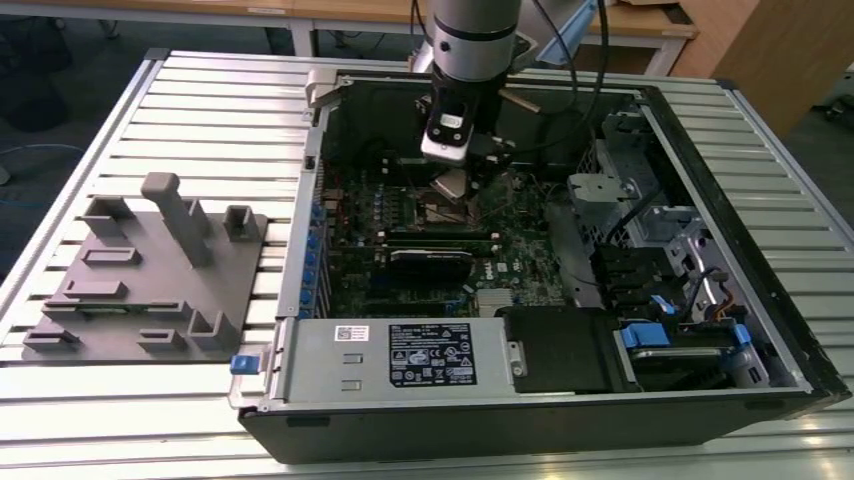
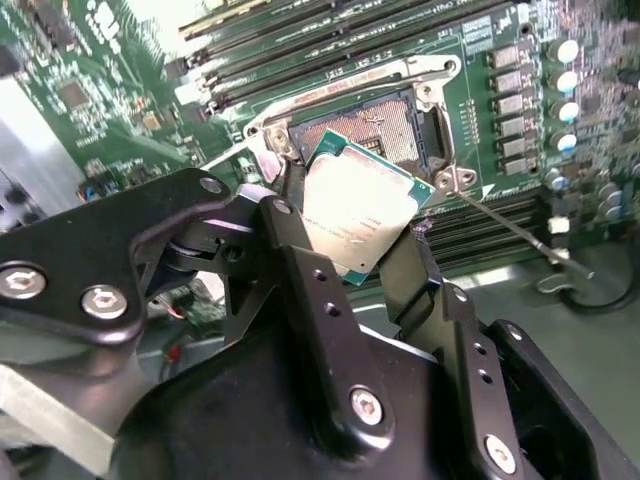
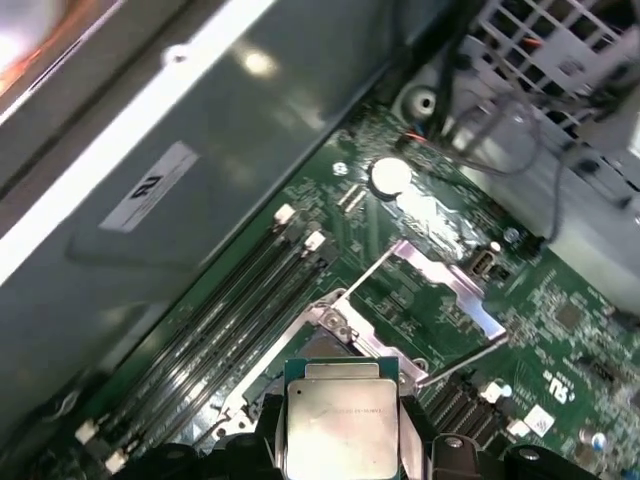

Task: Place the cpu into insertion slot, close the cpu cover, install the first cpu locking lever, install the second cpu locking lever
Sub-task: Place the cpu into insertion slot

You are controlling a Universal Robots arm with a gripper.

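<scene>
Inside the open computer case [image 1: 747,330], the gripper [image 2: 350,225] hangs low over the green motherboard [image 3: 560,320]. Its jaws are closed to chip width and clamp the cpu [image 2: 370,190] by two opposite edges, dull metal top facing the wrist.

Key relation: the insertion slot [image 2: 385,125] lies directly beyond and beneath the fingertips. In the second wrist view the chip's far corner overlaps the slot's near rim. The chip looks tilted against the socket face, not flat to it. Whether it touches, I cannot tell.

A silver plate, which I take for the cpu cover [image 3: 445,280], stands swung open on the far side of the slot. A thin locking lever [image 2: 510,232] juts free beside it.

Room is tight: long black memory slots [image 3: 230,310] run close along one side, and the case wall rises beyond them. The case sits on a slatted metal table [image 1: 200,110], with a grey fixture block [image 1: 147,280] well apart on the exterior view's left.
</scene>
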